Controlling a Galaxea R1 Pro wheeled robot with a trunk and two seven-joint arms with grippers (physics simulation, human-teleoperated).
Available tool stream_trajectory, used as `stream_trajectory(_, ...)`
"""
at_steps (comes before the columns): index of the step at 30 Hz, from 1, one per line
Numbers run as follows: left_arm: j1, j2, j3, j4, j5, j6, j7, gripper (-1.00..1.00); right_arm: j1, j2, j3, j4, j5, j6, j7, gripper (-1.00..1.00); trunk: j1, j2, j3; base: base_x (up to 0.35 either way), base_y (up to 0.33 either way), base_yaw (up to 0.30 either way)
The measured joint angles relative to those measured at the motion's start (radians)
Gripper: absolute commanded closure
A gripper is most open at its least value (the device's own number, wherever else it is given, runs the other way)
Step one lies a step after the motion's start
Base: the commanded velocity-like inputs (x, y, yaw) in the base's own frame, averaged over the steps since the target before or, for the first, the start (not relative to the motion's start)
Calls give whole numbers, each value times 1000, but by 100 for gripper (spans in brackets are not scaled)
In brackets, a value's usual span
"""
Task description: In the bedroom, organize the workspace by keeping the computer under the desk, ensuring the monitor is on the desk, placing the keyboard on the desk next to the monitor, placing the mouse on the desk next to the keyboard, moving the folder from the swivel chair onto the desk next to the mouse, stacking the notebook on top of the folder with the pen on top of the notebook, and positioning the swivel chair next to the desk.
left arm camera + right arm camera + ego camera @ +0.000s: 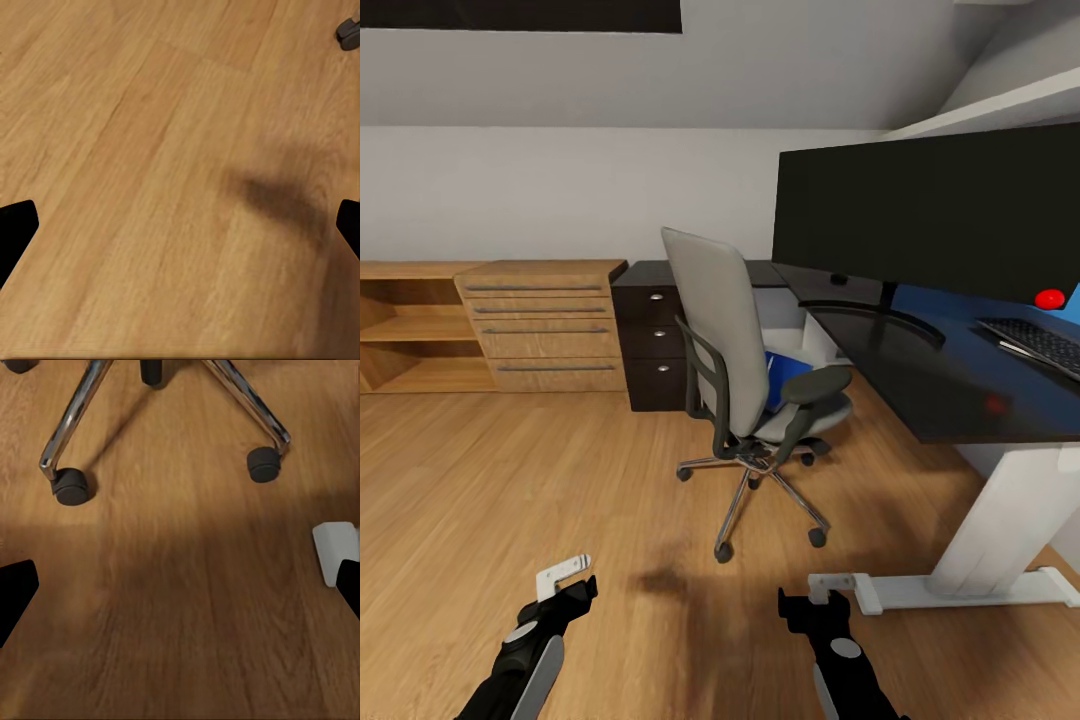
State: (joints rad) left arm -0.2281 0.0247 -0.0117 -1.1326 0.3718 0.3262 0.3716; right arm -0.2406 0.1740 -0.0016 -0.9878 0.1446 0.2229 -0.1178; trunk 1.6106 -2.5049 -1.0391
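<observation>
Your two grippers are hanging low over a warm wood-plank floor (pixel 510 480), its grain running in long pale and honey streaks. Your left gripper (pixel 565 578) is showing its dark fingers (pixel 15 229) spread wide apart in its wrist view, with bare boards and a soft dark shadow between them; it is holding nothing. Your right gripper (pixel 822 592) is likewise standing wide open and empty, its fingers (pixel 15 592) framing floor.

Ahead of the right gripper, the swivel chair (pixel 745 370) is standing on its chrome star base, black castors resting on the boards, grey upholstered back turned toward you. A blue folder (pixel 785 375) is lying on its seat. Just beyond the right gripper, to its outer side, the white foot of the desk (pixel 920 390) is sitting on the floor; its glossy black tabletop is carrying the wide black monitor (pixel 930 215) and, farther right, the dark-keyed keyboard (pixel 1040 345), with a small red object (pixel 1050 298) by the screen.

Far ahead of the left gripper, a light-wood drawer chest (pixel 545 325) is lining the white wall, beside a dark three-drawer unit (pixel 650 345).
</observation>
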Motion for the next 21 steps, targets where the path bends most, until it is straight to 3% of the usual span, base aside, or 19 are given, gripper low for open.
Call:
stream_trajectory(13,0,-1,-1,27,-4,-3,4,-100,0,0,14,3,1,-18,1,-100,0,0,0,82,0,0)
stream_trajectory(21,0,-1,-1,27,-3,-3,4,-100,0,0,14,3,1,-18,2,-100,0,0,0,210,0,0)
